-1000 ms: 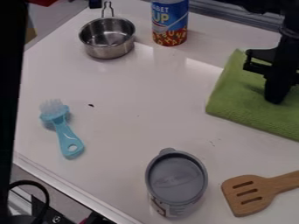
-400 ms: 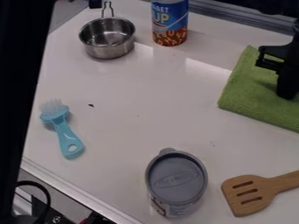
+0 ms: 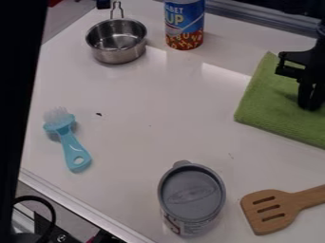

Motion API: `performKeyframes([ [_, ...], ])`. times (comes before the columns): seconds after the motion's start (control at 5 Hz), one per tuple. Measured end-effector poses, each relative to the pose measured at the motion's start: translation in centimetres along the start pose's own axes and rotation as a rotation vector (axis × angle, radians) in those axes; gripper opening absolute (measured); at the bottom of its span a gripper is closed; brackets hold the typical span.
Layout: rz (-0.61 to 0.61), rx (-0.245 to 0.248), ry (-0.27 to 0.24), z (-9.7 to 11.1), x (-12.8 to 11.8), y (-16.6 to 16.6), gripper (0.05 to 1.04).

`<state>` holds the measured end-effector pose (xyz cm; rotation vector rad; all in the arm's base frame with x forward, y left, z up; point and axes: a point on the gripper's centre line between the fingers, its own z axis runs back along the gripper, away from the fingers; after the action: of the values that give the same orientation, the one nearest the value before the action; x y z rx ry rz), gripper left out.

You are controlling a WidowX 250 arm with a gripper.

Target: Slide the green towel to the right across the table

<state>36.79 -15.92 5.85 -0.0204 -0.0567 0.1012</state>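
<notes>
Camera view: blue dish brush (image 3: 70, 141); small metal pot (image 3: 111, 49); printed can (image 3: 185, 28), blue above red; grey-lidded canister (image 3: 192, 190); slotted wooden spatula (image 3: 265, 209); green towel (image 3: 270, 107), right side; black gripper (image 3: 310, 106), pointing down at the towel, jaw opening cannot be told.

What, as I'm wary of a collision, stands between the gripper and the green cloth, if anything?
Nothing visible does: the gripper hangs down right at the green cloth, though whether it touches is unclear. The wooden spatula and gray-lidded can are nearer the camera, away from both.
</notes>
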Motion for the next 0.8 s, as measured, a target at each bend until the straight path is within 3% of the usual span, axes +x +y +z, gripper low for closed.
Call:
performKeyframes([
  [0.2, 0.011, -0.045, 0.023, 2.7, 0.6, -0.3, 0.438],
  [0.6, 0.025, -0.114, 0.016, 6.6, 0.8, 0.0, 0.975],
  [0.8, 0.038, -0.132, 0.016, 7.8, 0.7, 0.5, 0.999],
])
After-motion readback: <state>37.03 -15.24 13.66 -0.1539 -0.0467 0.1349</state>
